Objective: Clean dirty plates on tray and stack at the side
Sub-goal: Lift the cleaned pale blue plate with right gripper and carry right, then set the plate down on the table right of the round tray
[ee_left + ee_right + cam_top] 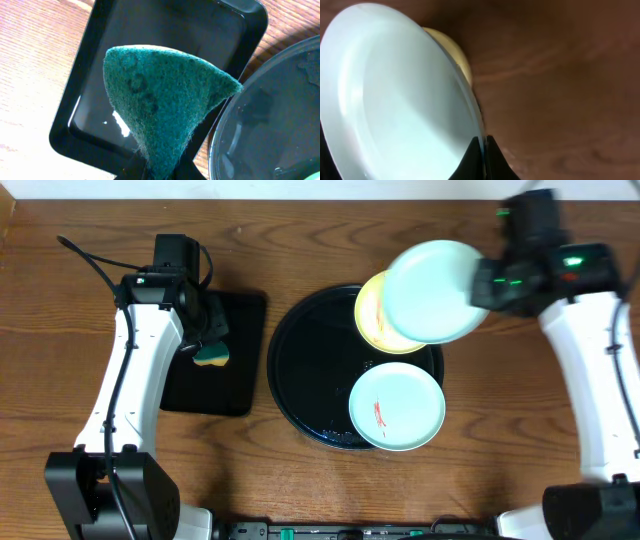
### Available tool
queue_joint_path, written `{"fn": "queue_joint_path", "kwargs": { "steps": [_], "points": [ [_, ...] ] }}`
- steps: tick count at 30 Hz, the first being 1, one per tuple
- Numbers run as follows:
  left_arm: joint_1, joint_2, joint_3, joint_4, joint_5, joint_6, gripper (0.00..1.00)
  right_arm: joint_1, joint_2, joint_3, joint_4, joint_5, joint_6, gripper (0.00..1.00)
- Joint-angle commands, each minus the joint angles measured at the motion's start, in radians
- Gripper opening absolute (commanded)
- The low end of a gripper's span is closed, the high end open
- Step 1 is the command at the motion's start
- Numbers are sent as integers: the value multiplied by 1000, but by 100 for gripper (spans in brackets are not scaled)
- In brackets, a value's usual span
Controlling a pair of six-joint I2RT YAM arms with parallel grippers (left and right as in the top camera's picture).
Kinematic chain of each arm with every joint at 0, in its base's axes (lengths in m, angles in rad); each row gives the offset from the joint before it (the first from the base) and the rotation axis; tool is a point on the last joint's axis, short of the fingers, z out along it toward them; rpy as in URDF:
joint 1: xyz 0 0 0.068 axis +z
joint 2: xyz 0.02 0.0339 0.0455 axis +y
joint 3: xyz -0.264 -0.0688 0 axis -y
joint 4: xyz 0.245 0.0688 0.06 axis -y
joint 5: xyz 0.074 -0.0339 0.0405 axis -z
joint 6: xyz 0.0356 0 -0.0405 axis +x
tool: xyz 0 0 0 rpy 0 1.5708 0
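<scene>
My right gripper (482, 284) is shut on the rim of a pale mint-blue plate (433, 290), holding it raised over the tray's far right side; the right wrist view shows that plate (390, 95) at an angle, its rim between the jaws of the right gripper (483, 145). A pale yellow plate (375, 315) lies partly under it on the round black tray (300, 365). A second mint-blue plate (397, 407) with a red smear lies at the tray's near right. My left gripper (207, 350) is shut on a green sponge (160, 95) above the rectangular tray.
A smaller rectangular black tray (240, 330) sits left of the round tray; in the left wrist view it (75, 110) lies under the sponge, with the round tray's rim (220, 135) at the right. Bare wooden table (330, 230) surrounds both.
</scene>
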Motion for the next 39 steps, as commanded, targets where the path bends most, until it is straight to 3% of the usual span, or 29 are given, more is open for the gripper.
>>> {"fn": "queue_joint_path", "kwargs": {
  "steps": [1, 7, 12, 24, 28, 35, 39],
  "points": [
    [1, 9, -6, 1, -1, 17, 7, -137, -13, 14, -34, -79, -27, 1],
    [0, 9, -6, 2, -1, 17, 7, -367, -13, -45, -45, -79, -26, 1],
    [1, 9, -6, 2, -2, 17, 8, -486, -13, -229, 46, -80, -15, 1],
    [0, 9, -6, 2, -1, 17, 7, -494, -13, -716, 584, -174, -26, 1],
    [1, 9, -6, 2, -2, 17, 8, -490, -13, -828, 689, -173, -23, 2],
    [1, 9, -6, 2, -2, 17, 7, -490, -17, -846, 699, -179, -24, 18],
    [0, 9, -6, 2, -2, 17, 7, -487, -25, -751, 566, -304, -83, 28]
  ]
}}
